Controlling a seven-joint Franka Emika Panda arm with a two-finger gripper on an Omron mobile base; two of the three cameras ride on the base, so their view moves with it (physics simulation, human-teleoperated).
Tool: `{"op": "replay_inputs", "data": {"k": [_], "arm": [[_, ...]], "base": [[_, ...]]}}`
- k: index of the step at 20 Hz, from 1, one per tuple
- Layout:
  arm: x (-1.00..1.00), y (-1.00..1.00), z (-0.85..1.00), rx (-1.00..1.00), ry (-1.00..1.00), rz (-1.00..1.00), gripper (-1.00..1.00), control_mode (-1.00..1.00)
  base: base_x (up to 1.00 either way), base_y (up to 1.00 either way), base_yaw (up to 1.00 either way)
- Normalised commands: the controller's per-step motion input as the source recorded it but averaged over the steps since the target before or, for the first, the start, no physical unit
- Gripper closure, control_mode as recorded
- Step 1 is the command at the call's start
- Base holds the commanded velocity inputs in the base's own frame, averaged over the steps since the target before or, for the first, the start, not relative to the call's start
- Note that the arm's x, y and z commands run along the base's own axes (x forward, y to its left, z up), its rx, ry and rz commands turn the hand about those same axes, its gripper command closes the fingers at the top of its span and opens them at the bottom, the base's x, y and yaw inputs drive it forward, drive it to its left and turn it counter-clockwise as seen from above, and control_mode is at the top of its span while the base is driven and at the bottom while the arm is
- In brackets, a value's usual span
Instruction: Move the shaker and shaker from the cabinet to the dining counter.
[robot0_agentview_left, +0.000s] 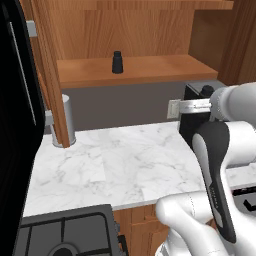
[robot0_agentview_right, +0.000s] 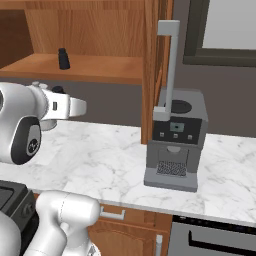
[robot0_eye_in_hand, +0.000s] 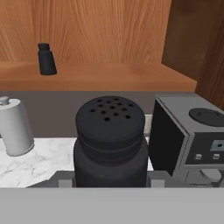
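Observation:
One black shaker (robot0_eye_in_hand: 109, 140) with a perforated top sits right in front of the hand camera, and my gripper (robot0_eye_in_hand: 110, 181) is shut on its lower body. Its cap also shows as a dark knob (robot0_agentview_left: 207, 91) by my hand, and again as a dark knob (robot0_agentview_right: 58, 90), above the worktop. The other shaker (robot0_agentview_left: 117, 62) (robot0_agentview_right: 63, 58) (robot0_eye_in_hand: 46, 59) stands upright on the wooden shelf (robot0_agentview_left: 160, 67) of the open cabinet, up and to the left of my hand. The dining counter is out of view.
A grey cylinder with a knob (robot0_agentview_left: 67, 122) (robot0_eye_in_hand: 15, 127) stands on the marble worktop (robot0_agentview_left: 115, 165) by the open cabinet door (robot0_agentview_left: 50, 75). A coffee machine (robot0_agentview_right: 175, 140) (robot0_eye_in_hand: 188, 140) stands just right of my hand. A stove (robot0_agentview_left: 65, 232) lies at the lower left.

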Motion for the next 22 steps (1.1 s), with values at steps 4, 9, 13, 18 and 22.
{"op": "replay_inputs", "data": {"k": [4,9,13,18,22], "arm": [[0.0,0.0,0.0,0.0,0.0,0.0,1.0,-1.0],[0.0,0.0,0.0,0.0,0.0,0.0,1.0,1.0],[0.0,0.0,0.0,0.0,0.0,0.0,1.0,1.0],[0.0,0.0,0.0,0.0,0.0,0.0,1.0,1.0],[0.0,0.0,0.0,0.0,0.0,0.0,1.0,1.0]], "base": [[0.0,0.0,0.0],[-0.57,-0.2,-0.12],[-0.69,-0.39,-0.2],[-0.59,-0.39,-0.19],[-0.55,-0.41,-0.1]]}}
